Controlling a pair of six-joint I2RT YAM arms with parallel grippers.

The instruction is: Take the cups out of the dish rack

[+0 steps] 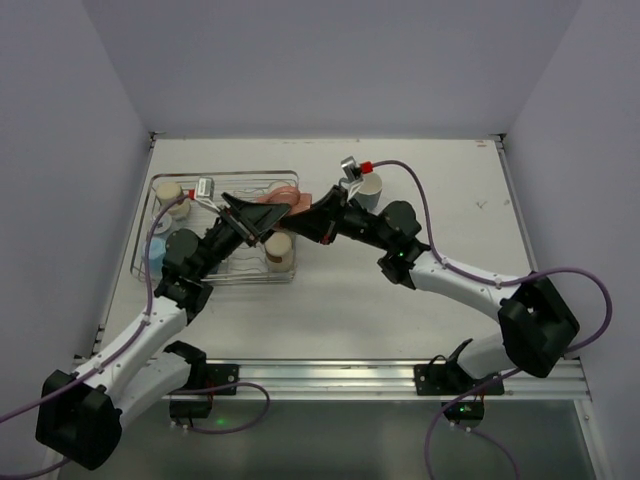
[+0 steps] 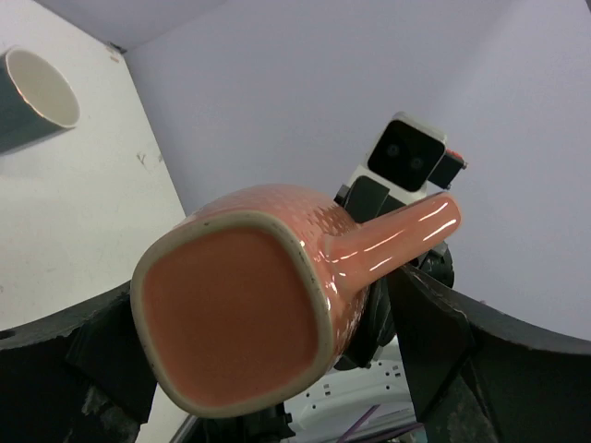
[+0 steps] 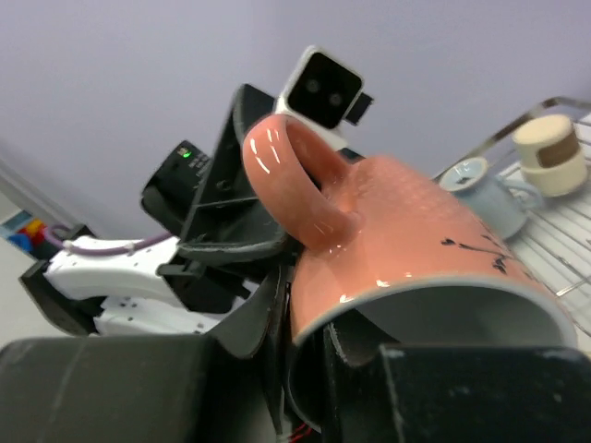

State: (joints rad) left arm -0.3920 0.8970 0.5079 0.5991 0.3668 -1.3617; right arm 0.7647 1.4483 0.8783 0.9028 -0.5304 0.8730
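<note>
A salmon pink mug (image 1: 281, 206) hangs in the air over the right end of the dish rack (image 1: 215, 276), between both grippers. My right gripper (image 1: 306, 213) is shut on its rim, one finger inside and one outside (image 3: 332, 341). My left gripper (image 1: 250, 222) is spread wide around the mug's base (image 2: 231, 314), with a gap on the handle side. Two beige tumblers (image 1: 168, 192) (image 1: 281, 249) and a light blue mug (image 1: 157, 250) sit in the rack. A grey-teal mug (image 1: 370, 186) stands on the table to the right, and shows in the left wrist view (image 2: 32, 97).
The rack takes up the table's far left. In the right wrist view a beige tumbler (image 3: 551, 152) and the light blue mug (image 3: 480, 185) sit on the rack wires (image 3: 554, 235). Both forearms reach in over the table from opposite sides.
</note>
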